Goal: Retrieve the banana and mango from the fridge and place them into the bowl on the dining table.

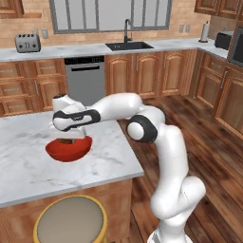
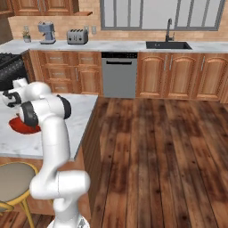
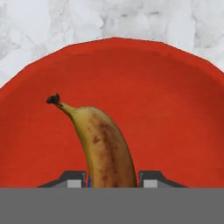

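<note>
My tool [image 3: 113, 181] is partly closed on the banana [image 3: 103, 144], gripping its thick lower end; the stem points toward 11 o'clock over the bowl [image 3: 175, 113] on the dining table [image 1: 28, 171]. Judged light, firm, easily bruised: hold mid-body, gently.

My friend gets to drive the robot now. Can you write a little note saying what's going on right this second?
Gripper: closed on the banana, held just above the inside of the red bowl, not yet let go.
Bowl sits on the marble dining table, with the arm reaching over it.
Done: banana brought to the bowl.
Left: open the gripper to drop the banana, then get the mango from the fridge and put it in the bowl too. No mango in the part of the bowl that shows.
</note>
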